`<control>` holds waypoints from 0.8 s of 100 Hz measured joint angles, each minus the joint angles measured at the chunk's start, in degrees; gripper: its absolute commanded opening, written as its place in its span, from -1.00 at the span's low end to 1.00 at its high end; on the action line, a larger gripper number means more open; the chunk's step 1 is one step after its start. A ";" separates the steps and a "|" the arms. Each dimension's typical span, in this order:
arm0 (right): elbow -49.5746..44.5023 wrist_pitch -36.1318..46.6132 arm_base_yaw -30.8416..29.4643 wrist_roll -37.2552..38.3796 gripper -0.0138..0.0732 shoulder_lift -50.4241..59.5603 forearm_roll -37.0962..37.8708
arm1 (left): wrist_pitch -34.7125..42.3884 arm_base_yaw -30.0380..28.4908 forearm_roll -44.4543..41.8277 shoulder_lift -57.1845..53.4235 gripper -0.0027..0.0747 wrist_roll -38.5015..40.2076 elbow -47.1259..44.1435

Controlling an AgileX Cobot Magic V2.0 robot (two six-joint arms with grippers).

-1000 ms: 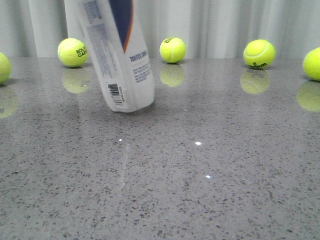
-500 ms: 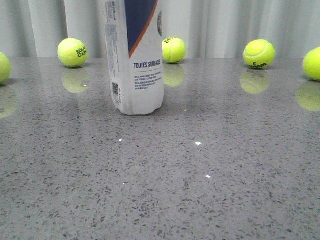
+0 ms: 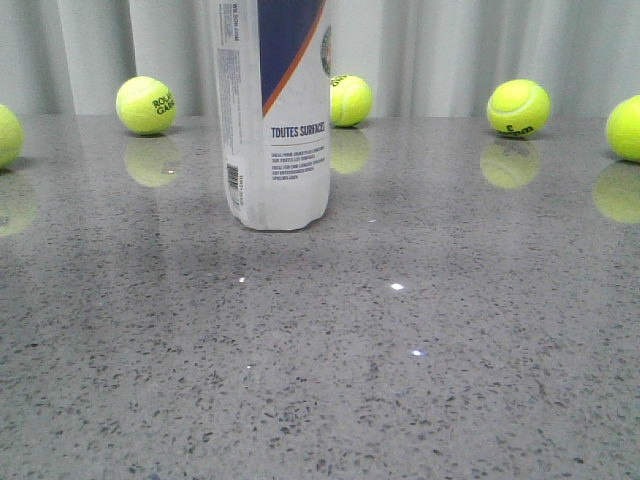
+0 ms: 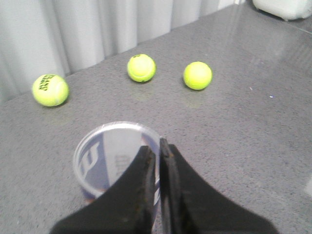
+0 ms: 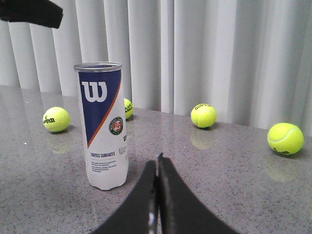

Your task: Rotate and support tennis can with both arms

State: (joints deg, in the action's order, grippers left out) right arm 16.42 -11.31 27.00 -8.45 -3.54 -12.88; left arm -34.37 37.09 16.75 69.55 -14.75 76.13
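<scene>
tall clear-white plastic tennis can (image 3: pixel 276 110) with navy panel stands upright on the grey speckled table (image 3: pixel 420 380), open tabletop all around, yellow-green tennis balls (image 3: pixel 518 107) well apart near the white curtain (image 5: pixel 204 48). left gripper (image 4: pixel 158 151) above the can's open rim, fingers pressed together, holding nothing. right gripper (image 5: pixel 157 168) near the can, fingers together, apart from it. only the right wrist view shows the w logo.

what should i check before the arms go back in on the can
1. Can upright on the table: ok.
2. Can free of both grippers: ok in the right wrist view; the left gripper is above its open rim.
3. Left gripper open enough to take it: not ok, fingers together.
4. Right gripper open: not ok, fingers together.
5. Nearest ball clear of the can: ok, behind it.
6. Can empty: ok.
</scene>
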 measured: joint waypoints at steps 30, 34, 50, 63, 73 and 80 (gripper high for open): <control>0.00 0.00 0.00 0.00 -0.82 0.00 0.00 | 13.71 0.00 0.33 -15.55 -0.98 0.00 -27.30; 0.00 0.00 0.00 0.00 -0.82 0.00 0.00 | 13.95 0.00 0.33 -17.02 -0.98 0.00 -30.39; 0.00 0.00 0.00 0.00 -0.82 0.00 0.00 | 16.51 -2.30 -0.12 -19.57 -0.98 0.00 -39.53; 0.00 0.00 0.00 0.00 -0.82 0.00 0.00 | 20.43 -8.98 -0.38 -20.61 -0.98 0.00 -44.11; 0.00 0.00 0.00 0.00 -0.82 0.00 0.00 | 21.96 -13.77 -0.41 -21.77 -0.98 0.00 -46.30; 0.00 0.00 0.00 0.00 -0.82 0.00 0.00 | 22.60 -16.65 -0.51 -23.30 -0.98 0.00 -47.81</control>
State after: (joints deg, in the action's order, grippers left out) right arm 16.42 -11.31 27.00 -8.45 -3.54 -12.88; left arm -11.77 20.44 16.25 46.25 -14.75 28.32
